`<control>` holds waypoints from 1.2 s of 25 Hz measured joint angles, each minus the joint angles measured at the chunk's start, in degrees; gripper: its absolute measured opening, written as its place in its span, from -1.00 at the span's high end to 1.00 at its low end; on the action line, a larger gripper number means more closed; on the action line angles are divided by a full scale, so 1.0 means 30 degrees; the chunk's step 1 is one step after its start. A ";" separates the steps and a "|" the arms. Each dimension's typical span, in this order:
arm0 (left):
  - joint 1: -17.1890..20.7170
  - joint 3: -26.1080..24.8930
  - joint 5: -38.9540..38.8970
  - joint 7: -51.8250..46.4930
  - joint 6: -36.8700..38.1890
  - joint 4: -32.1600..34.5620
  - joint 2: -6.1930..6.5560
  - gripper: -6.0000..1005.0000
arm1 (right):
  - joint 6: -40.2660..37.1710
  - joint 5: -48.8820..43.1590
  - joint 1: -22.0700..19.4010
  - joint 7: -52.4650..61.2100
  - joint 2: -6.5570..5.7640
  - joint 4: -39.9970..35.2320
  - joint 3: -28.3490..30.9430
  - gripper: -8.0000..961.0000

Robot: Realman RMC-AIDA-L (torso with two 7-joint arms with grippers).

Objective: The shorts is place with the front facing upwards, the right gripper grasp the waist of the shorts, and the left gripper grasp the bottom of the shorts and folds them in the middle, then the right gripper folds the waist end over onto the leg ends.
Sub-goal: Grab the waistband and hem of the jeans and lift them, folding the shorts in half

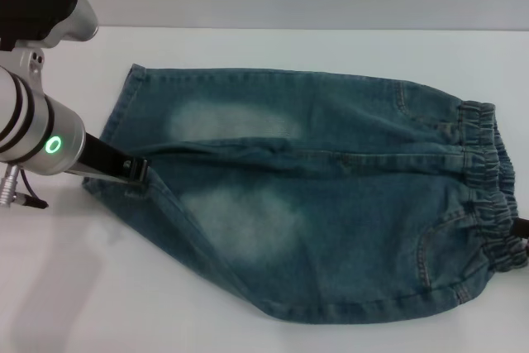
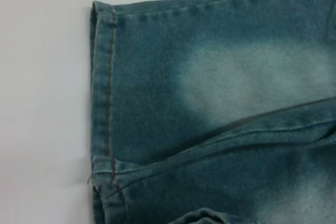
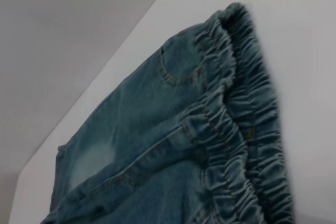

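Left pincer (image 1: 136,169): I see its black tip at the near leg's hem, where the two legs meet; its fingers are together on the cloth. Its silver arm with the green ring comes in from my left.

Right pincer (image 1: 521,233): only a dark sliver shows at the right edge, just beside the waist; I cannot tell whether its fingers are apart or together.

Shorts (image 1: 314,196): blue-green denim, lying on the white worktop (image 1: 99,287) with the near leg's hem held up by my left pincer, front up, legs pointing left, gathered elastic waistband (image 1: 488,179) to the right. Pale faded patches mark both legs.

Leg ends (image 2: 107,82): in the left wrist view the far leg's stitched hem lies straight and flat; the near leg's hem begins beside it.

Waistband, right wrist view: ruffled, with a pocket seam (image 3: 176,74) beside it.
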 joint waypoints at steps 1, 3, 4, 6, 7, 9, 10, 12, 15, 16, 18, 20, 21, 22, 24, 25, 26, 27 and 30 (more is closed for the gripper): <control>0.0003 -0.0001 0.0000 0.0000 0.0001 0.0001 -0.0001 0.87 | 0.0017 -0.0016 0.0082 -0.0036 -0.0001 0.0076 -0.0057 -0.40; 0.0017 0.0000 0.0000 -0.0001 0.0002 0.0001 0.0000 0.87 | 0.0093 -0.0032 0.0187 -0.0069 0.0000 0.0167 -0.0210 -0.40; 0.0017 0.0000 0.0000 -0.0001 0.0002 0.0001 0.0000 0.87 | 0.0158 -0.0039 0.0226 -0.0075 -0.0001 0.0235 -0.0306 -0.40; 0.0038 -0.0001 0.0000 -0.0001 0.0002 0.0004 -0.0001 0.87 | 0.0276 -0.0070 0.0280 -0.0080 -0.0001 0.0408 -0.0448 -0.40; 0.0102 0.0012 0.0001 -0.0001 0.0002 0.0008 -0.0001 0.87 | 0.0289 -0.0084 0.0298 -0.0080 -0.0002 0.0459 -0.0468 -0.40; 0.0145 0.0019 0.0000 -0.0001 0.0003 0.0013 -0.0016 0.86 | 0.0297 -0.0113 0.0312 -0.0081 -0.0002 0.0489 -0.0479 -0.40; 0.0146 0.0020 0.0000 0.0001 0.0002 0.0015 -0.0019 0.86 | 0.0272 -0.0118 0.0312 -0.0081 -0.0001 0.0482 -0.0483 -0.40; 0.0148 0.0026 0.0001 0.0009 0.0002 0.0015 -0.0023 0.86 | 0.0227 -0.0125 0.0312 -0.0111 -0.0002 0.0468 -0.0486 -0.40; 0.0143 0.0028 0.0000 0.0019 0.0002 0.0019 -0.0025 0.86 | 0.0046 -0.0150 0.0313 -0.0282 0.0000 0.0473 -0.0501 -0.40; 0.0143 0.0028 0.0000 0.0019 0.0002 0.0019 -0.0025 0.86 | 0.0006 -0.0150 0.0320 -0.0320 -0.0001 0.0485 -0.0500 -0.40; 0.0071 0.0031 0.0000 0.0043 0.0002 0.0038 -0.0031 0.86 | -0.0022 -0.0122 0.0320 -0.0321 0.0000 0.0485 -0.0483 -0.31; 0.0033 0.0032 0.0001 0.0055 0.0002 0.0043 -0.0032 0.86 | -0.0019 -0.0079 0.0305 -0.0323 0.0018 0.0461 -0.0478 -0.22; 0.0033 0.0032 0.0001 0.0055 0.0002 0.0043 -0.0032 0.86 | 0.0006 -0.0079 0.0304 -0.0354 0.0022 0.0459 -0.0483 -0.18; 0.0033 0.0032 0.0001 0.0055 0.0002 0.0043 -0.0032 0.86 | 0.0043 -0.0079 0.0312 -0.0432 0.0022 0.0463 -0.0498 -0.11; -0.0007 0.0032 0.0001 0.0073 0.0002 0.0044 -0.0032 0.86 | 0.0081 -0.0066 0.0340 -0.0630 0.0022 0.0513 -0.0498 0.04; -0.0017 0.0031 0.0000 0.0063 0.0002 0.0045 -0.0032 0.86 | 0.0089 -0.0047 0.0341 -0.0714 0.0019 0.0520 -0.0497 0.11; -0.0017 0.0031 0.0000 0.0063 0.0002 0.0045 -0.0032 0.86 | 0.0109 -0.0043 0.0344 -0.0738 0.0013 0.0526 -0.0497 0.18; -0.0017 0.0031 0.0000 0.0063 0.0002 0.0045 -0.0032 0.86 | 0.0132 -0.0039 0.0351 -0.0751 0.0005 0.0531 -0.0503 0.25; -0.0021 0.0031 0.0000 0.0043 0.0002 0.0045 -0.0031 0.86 | 0.0188 -0.0045 0.0400 -0.0784 -0.0010 0.0531 -0.0502 0.38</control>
